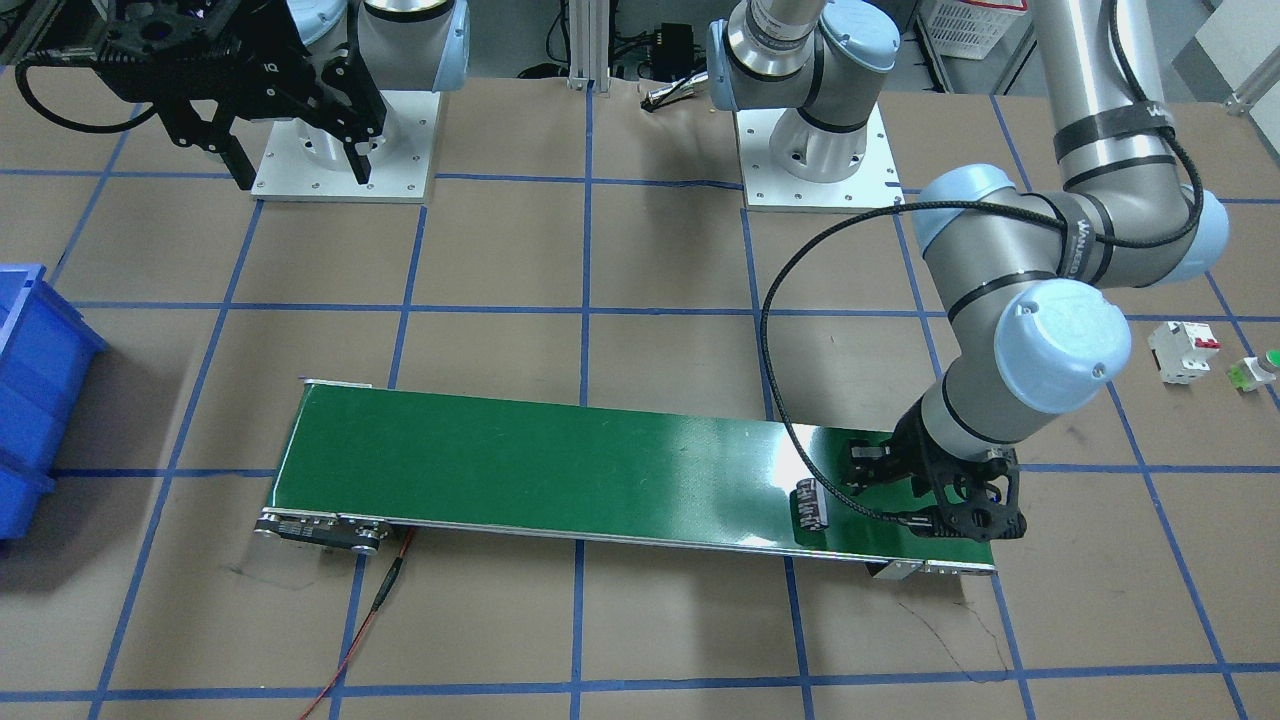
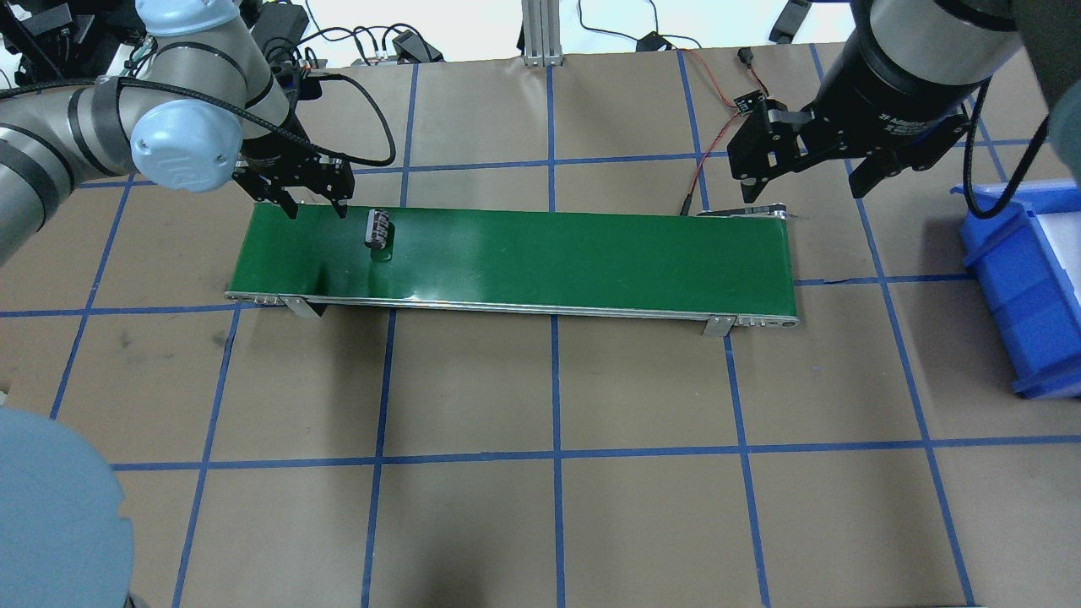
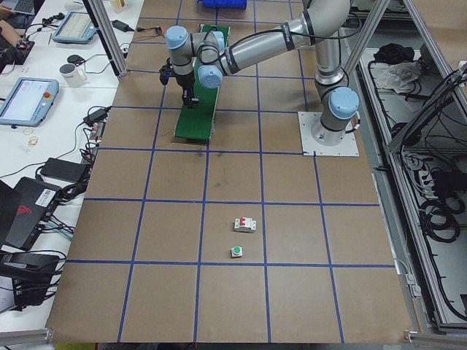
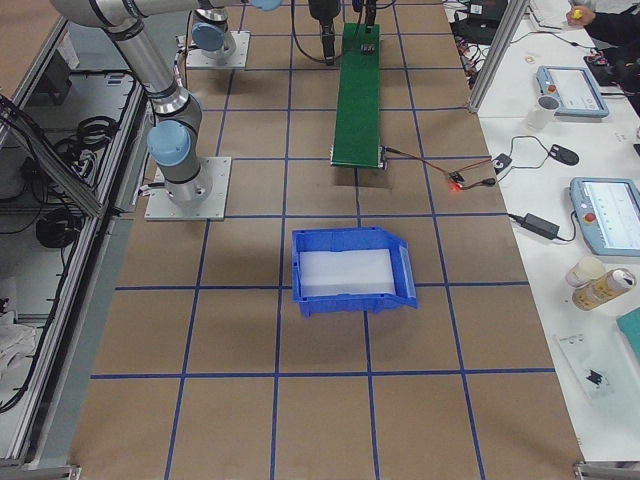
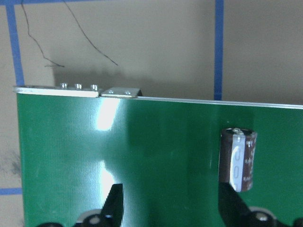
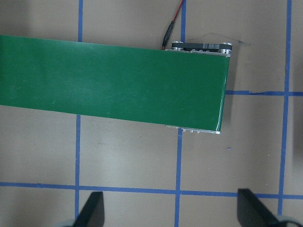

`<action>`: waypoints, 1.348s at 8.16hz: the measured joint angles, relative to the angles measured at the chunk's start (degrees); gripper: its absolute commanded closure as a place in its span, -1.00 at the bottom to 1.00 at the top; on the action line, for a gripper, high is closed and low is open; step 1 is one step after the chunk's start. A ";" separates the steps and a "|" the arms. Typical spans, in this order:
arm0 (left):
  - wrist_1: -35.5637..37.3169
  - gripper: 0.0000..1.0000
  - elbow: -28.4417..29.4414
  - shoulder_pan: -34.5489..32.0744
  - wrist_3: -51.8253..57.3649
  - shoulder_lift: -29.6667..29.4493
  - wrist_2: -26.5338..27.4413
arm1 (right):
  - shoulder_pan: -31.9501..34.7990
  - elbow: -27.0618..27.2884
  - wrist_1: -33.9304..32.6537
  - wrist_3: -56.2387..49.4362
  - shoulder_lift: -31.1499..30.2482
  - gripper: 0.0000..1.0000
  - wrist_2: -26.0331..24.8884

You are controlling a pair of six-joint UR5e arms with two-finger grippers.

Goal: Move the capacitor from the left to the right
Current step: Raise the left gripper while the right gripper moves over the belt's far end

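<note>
The capacitor (image 2: 377, 230), a short black cylinder with a silvery stripe, lies on its side on the green conveyor belt (image 2: 549, 253) near the belt's left end. It also shows in the front view (image 1: 810, 507) and in the left wrist view (image 5: 238, 161). My left gripper (image 2: 317, 207) is open and empty, just above the belt. The capacitor lies just outside one of its fingertips (image 5: 230, 201), not between the jaws. My right gripper (image 2: 802, 169) is open and empty, high above the table behind the belt's right end (image 6: 222, 90).
A blue bin (image 2: 1026, 279) stands on the table to the right of the belt. A white circuit breaker (image 1: 1183, 350) and a green-capped push button (image 1: 1258, 370) sit on the table beyond the left arm. A red wire (image 1: 370, 610) runs from the belt's right end.
</note>
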 measured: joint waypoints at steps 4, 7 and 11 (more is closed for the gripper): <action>-13.19 -1.00 0.67 -6.38 -7.82 10.57 0.57 | 0.00 0.71 -4.30 -1.20 8.36 -1.00 -0.08; -18.98 -1.00 1.87 -7.25 -8.33 17.69 0.60 | -0.12 1.20 -13.20 -2.28 19.70 -1.00 -0.64; -20.07 -1.00 2.34 -7.30 -7.90 22.25 0.10 | -0.19 2.24 -15.66 -1.89 24.19 -1.00 0.26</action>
